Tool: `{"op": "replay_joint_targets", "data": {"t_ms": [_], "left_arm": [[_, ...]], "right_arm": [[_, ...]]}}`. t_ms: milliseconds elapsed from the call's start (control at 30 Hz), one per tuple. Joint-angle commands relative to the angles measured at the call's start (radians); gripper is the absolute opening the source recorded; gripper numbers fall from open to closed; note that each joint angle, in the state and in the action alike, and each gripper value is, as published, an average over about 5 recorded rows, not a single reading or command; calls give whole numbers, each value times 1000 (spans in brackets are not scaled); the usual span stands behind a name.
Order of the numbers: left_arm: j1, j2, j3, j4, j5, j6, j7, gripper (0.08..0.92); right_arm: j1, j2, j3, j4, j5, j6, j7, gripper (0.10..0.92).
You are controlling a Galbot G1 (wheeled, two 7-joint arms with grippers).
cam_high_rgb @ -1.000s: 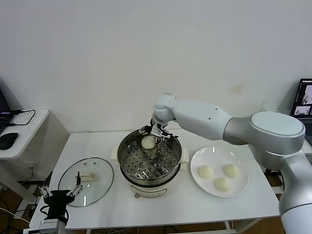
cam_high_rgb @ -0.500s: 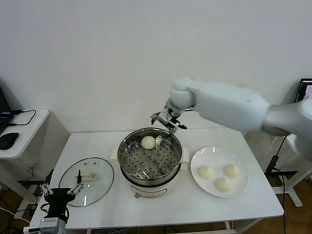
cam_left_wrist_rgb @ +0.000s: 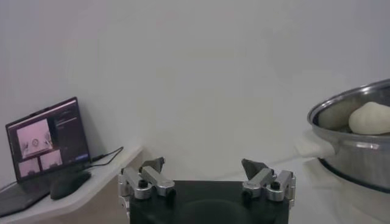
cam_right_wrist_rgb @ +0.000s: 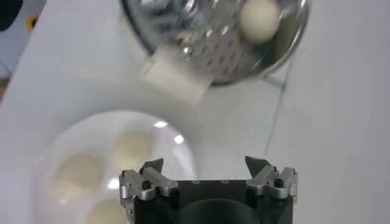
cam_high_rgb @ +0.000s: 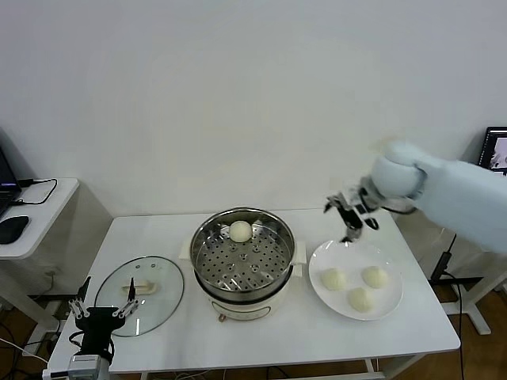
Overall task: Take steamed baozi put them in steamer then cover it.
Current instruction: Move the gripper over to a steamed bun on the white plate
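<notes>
right gripper [cam_high_rgb: 349, 218], jaws spread wide and empty, hangs in the air above the far rim of the white plate [cam_high_rgb: 394, 299], touching nothing. three steamed baozi [cam_high_rgb: 333, 279] lie on that plate; a fourth [cam_high_rgb: 241, 231] sits on the perforated tray at the far side of the steamer [cam_high_rgb: 244, 257]. left gripper [cam_high_rgb: 101, 313], also wide open and empty, is parked off the table's near-left edge beside the glass lid [cam_high_rgb: 140, 294].
</notes>
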State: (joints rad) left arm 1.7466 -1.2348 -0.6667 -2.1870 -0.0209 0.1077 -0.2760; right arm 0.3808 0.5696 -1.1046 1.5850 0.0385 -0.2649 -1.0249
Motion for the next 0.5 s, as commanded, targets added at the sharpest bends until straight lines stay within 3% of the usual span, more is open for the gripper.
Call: {"op": "replay_joint_targets", "data": {"t_ms": [33, 500], "left_arm": [[2, 2, -2, 8, 1, 0, -1, 823], [13, -10, -15, 7, 9, -1, 0, 823]], "right_arm": [[-293, -89, 149, 2, -112, -50, 14, 823], [-425, 140, 225, -211, -140, -20, 50, 823]]}}
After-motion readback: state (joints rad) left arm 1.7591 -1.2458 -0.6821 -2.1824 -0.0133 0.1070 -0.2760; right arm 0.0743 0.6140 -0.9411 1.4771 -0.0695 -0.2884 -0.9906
